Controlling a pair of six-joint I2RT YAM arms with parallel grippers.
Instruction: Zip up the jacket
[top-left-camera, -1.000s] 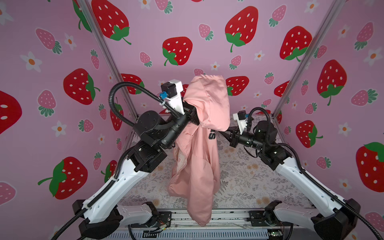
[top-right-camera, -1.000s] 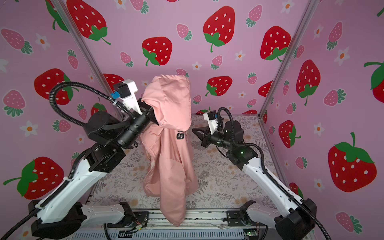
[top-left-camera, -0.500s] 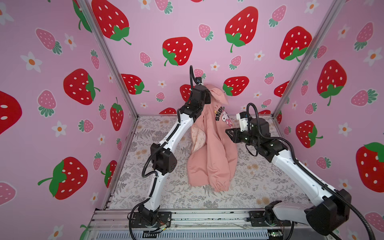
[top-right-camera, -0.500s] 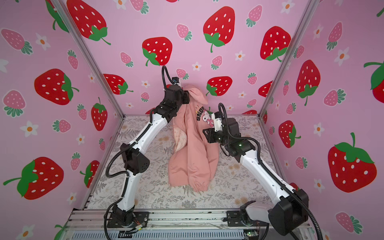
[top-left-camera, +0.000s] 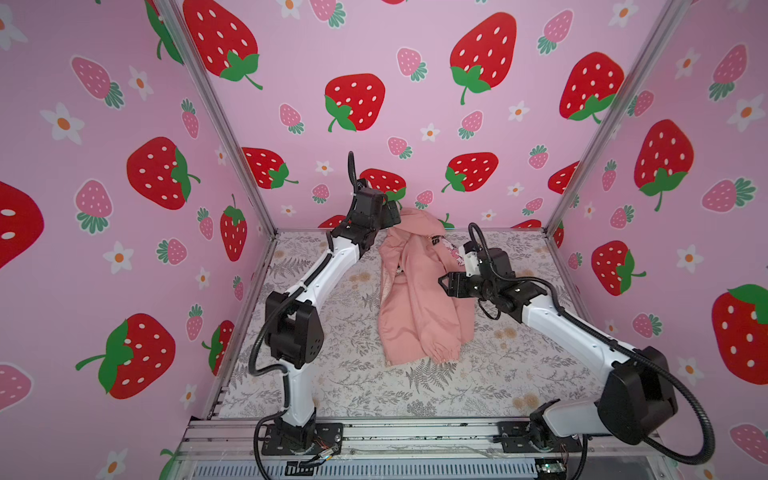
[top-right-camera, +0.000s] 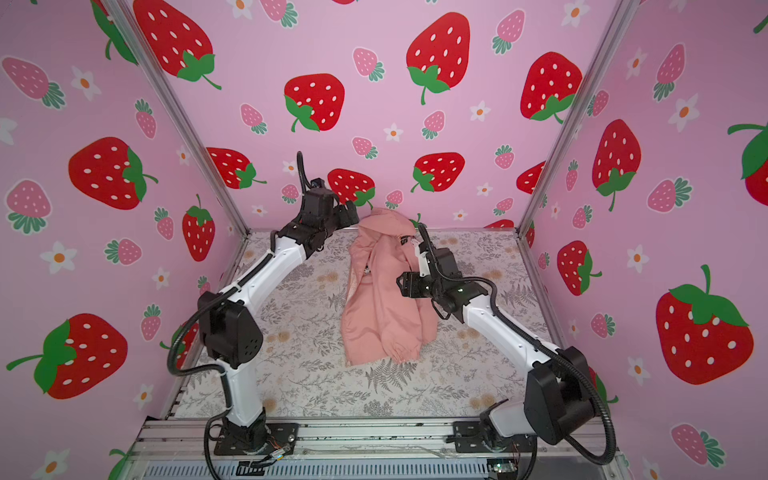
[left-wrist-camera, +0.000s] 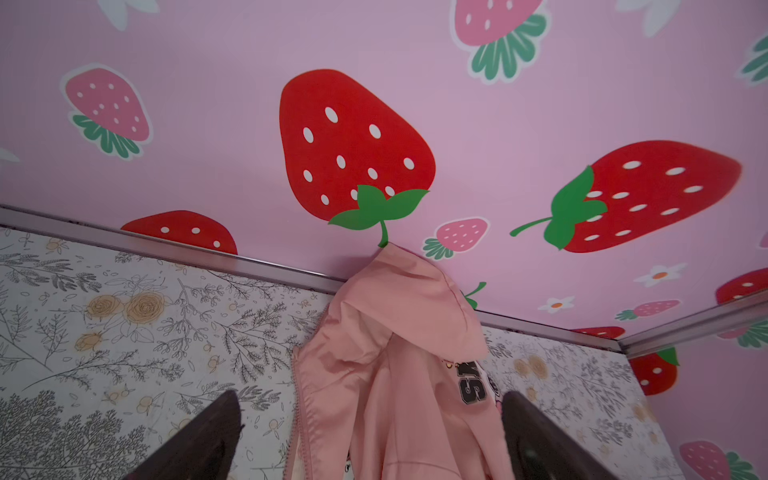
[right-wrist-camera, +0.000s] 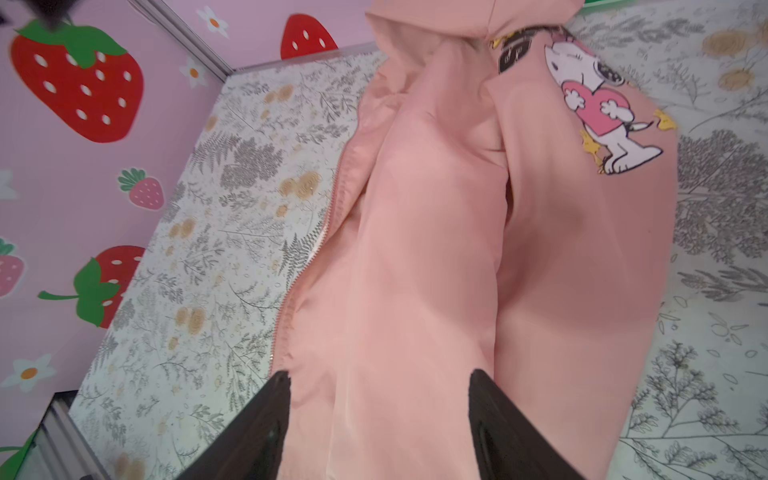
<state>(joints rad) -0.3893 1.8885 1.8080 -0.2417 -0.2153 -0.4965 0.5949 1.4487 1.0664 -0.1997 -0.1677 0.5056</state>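
Wide bare stretches of the table are left on both sides of the jacket and in front of it, where passage is unhindered. Behind it, little room is left between the hood and the rear wall, and its right edge is overhung by the right arm.

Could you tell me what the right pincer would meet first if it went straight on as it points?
Probably the jacket: its pink fabric fills the line ahead of the right pincer, though depth is unclear.
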